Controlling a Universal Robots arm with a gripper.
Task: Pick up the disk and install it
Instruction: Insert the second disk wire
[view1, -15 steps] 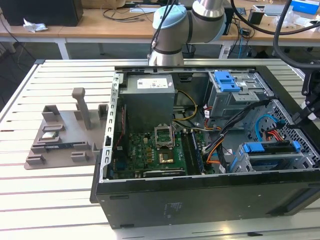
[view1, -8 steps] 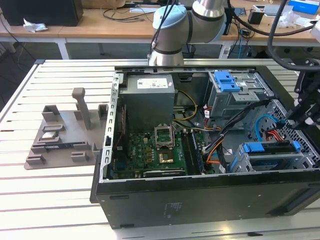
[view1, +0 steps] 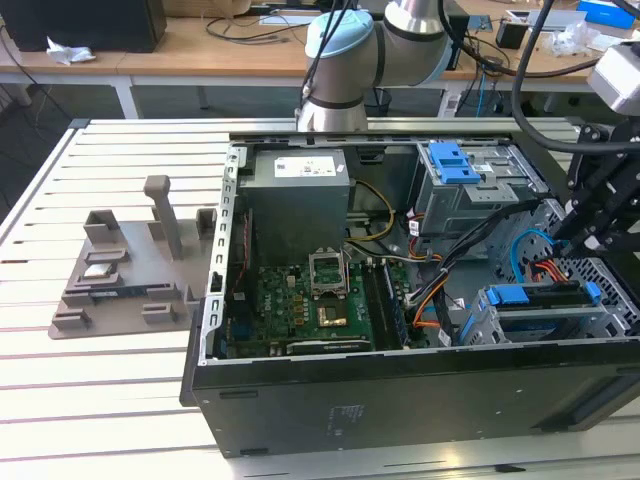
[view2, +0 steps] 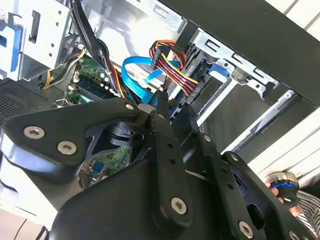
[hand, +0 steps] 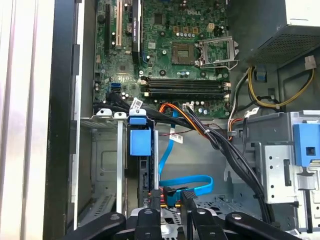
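End effector above one disk.

An open computer case (green motherboard inside) beside a grey fixture.

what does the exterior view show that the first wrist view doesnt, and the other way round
Exterior view: the grey parts tray on the slatted table, the arm's base joint, and desks behind.

First wrist view: the gripper fingertips close up, just above the drive cage, next to the blue SATA cable.

Both: the open computer case, its motherboard, and the disk in its blue carrier seated in the cage.
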